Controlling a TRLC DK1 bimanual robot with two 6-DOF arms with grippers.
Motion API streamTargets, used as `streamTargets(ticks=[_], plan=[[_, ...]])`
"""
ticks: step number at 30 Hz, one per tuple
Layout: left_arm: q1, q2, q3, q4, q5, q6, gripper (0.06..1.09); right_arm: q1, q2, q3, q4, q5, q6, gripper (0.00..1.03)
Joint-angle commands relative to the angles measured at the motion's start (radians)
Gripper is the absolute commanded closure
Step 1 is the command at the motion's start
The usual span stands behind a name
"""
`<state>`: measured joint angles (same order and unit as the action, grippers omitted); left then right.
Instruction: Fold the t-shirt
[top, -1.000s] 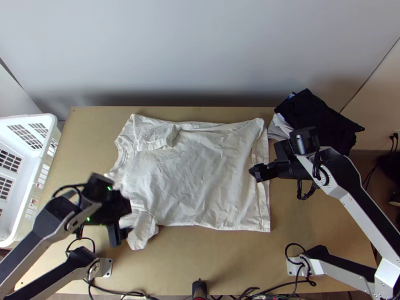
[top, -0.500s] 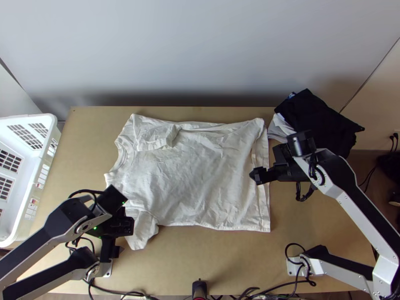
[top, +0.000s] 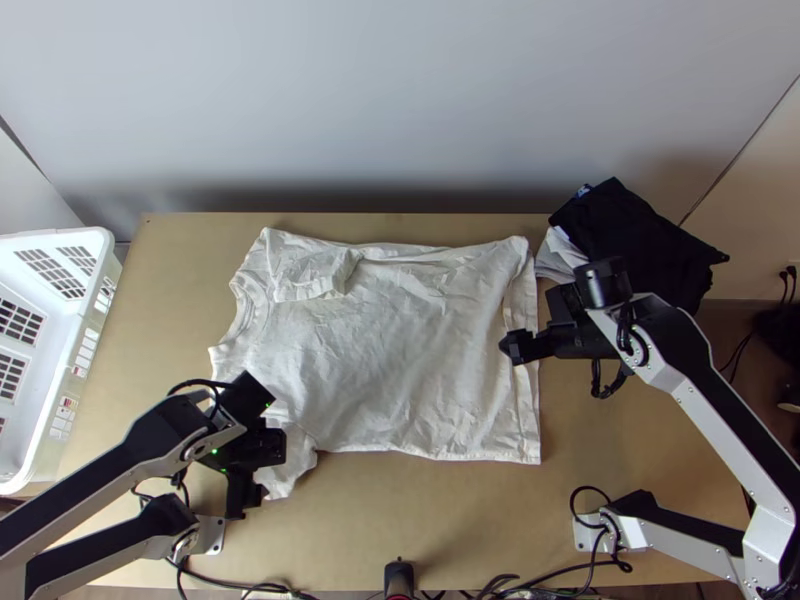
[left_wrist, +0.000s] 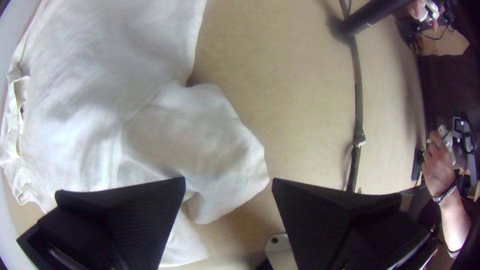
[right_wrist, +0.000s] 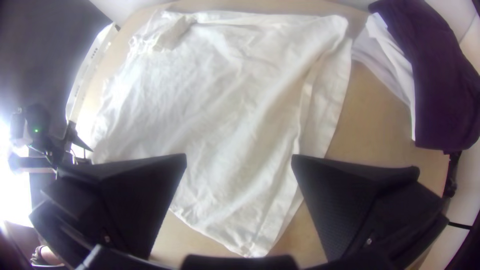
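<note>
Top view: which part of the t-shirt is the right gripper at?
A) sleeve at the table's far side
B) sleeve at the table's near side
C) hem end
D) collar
C: the right gripper is open over the hem end of the white t-shirt, the end opposite the collar.

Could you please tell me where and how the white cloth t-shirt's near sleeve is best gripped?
Probably by its outer end, the left gripper coming from the table's near edge: the near sleeve juts past the shirt's body over bare table and looks puffed, giving something to pinch.
</note>
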<state>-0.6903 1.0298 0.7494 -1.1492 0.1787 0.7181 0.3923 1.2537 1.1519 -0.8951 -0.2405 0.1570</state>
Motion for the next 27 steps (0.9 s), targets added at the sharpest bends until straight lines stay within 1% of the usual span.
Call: streamTargets(ticks=[1, 2, 3, 6, 7, 12, 17, 21, 22, 24, 26, 27], plan=[[-0.048, 0.010, -0.076, 0.106, 0.019, -0.088, 0.41, -0.004, 0.006, 0.009, 0.001, -0.002, -0.004, 0.05], [-0.054, 0.010, -0.082, 0.118, 0.028, -0.100, 0.49, -0.004, 0.006, 0.009, 0.001, -0.002, -0.004, 0.05], [-0.057, 0.009, -0.085, 0.135, 0.033, -0.112, 0.60, -0.004, 0.006, 0.011, 0.001, -0.002, -0.004, 0.05], [-0.066, -0.002, -0.093, 0.181, 0.036, -0.135, 1.03, -0.004, 0.006, 0.015, 0.001, -0.002, -0.004, 0.05], [-0.066, -0.007, -0.093, 0.187, 0.036, -0.134, 1.05, -0.004, 0.006, 0.019, 0.001, -0.002, -0.004, 0.05], [-0.068, -0.019, -0.074, 0.167, 0.035, -0.075, 1.05, -0.007, 0.003, 0.025, -0.001, -0.002, -0.004, 0.05], [-0.063, -0.004, 0.010, 0.054, 0.035, -0.005, 1.05, -0.009, -0.005, 0.015, -0.001, -0.002, -0.001, 0.05], [-0.048, 0.061, 0.116, -0.080, 0.039, 0.069, 1.05, -0.012, -0.007, 0.012, -0.001, -0.002, 0.001, 0.05], [-0.028, 0.084, 0.142, -0.109, 0.051, 0.090, 1.05, -0.012, -0.007, 0.012, -0.001, -0.002, 0.001, 0.05], [0.035, 0.150, 0.196, -0.181, 0.119, 0.146, 1.05, -0.012, -0.007, 0.012, -0.001, -0.002, 0.004, 0.05], [0.097, 0.223, 0.251, -0.242, 0.188, 0.175, 1.05, -0.012, -0.008, 0.009, -0.001, -0.002, 0.006, 0.05], [0.112, 0.248, 0.266, -0.253, 0.206, 0.178, 1.05, -0.013, -0.011, 0.006, -0.001, -0.002, 0.006, 0.05]])
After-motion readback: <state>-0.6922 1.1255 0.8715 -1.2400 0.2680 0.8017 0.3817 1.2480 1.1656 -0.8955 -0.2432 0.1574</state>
